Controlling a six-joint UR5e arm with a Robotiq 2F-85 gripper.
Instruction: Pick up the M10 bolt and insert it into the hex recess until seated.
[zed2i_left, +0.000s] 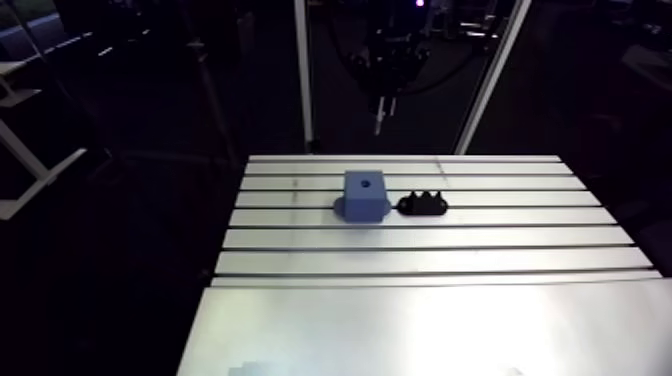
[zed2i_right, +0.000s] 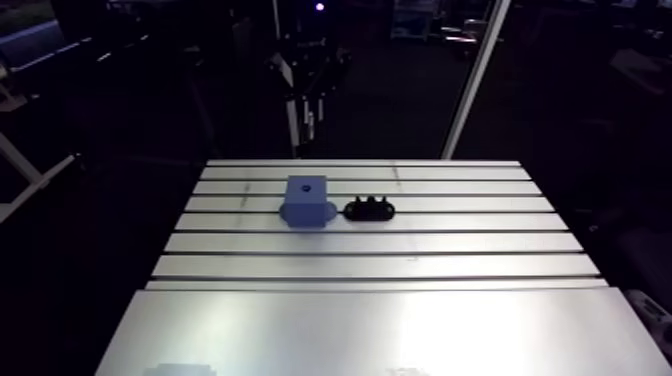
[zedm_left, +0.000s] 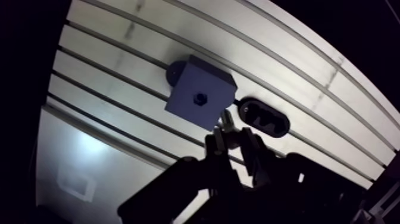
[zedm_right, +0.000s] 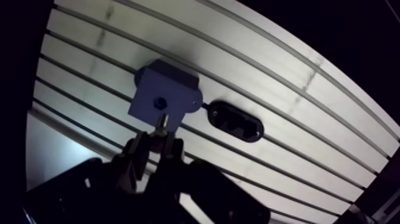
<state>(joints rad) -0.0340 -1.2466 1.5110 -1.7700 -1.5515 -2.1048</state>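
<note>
A blue block (zed2i_left: 365, 193) stands on the slotted table (zed2i_left: 450, 238), with a small dark hex recess (zedm_left: 201, 97) in its top face. In the wrist view my gripper (zedm_left: 231, 140) is shut on the M10 bolt (zedm_left: 227, 121). The bolt's pale shank sticks out past the fingertips. It hangs high above the table, over the block's edge on the side of the black holder and off to one side of the recess. In the arm view the gripper (zed2i_left: 385, 65) is dark and well above the far end of the table, with the bolt (zed2i_left: 379, 118) hanging below it.
A black oval holder (zed2i_left: 423, 204) with three pockets lies right next to the blue block. A smooth metal plate (zed2i_left: 430, 330) covers the near part of the table. Two white posts (zed2i_left: 303, 75) rise behind the far edge.
</note>
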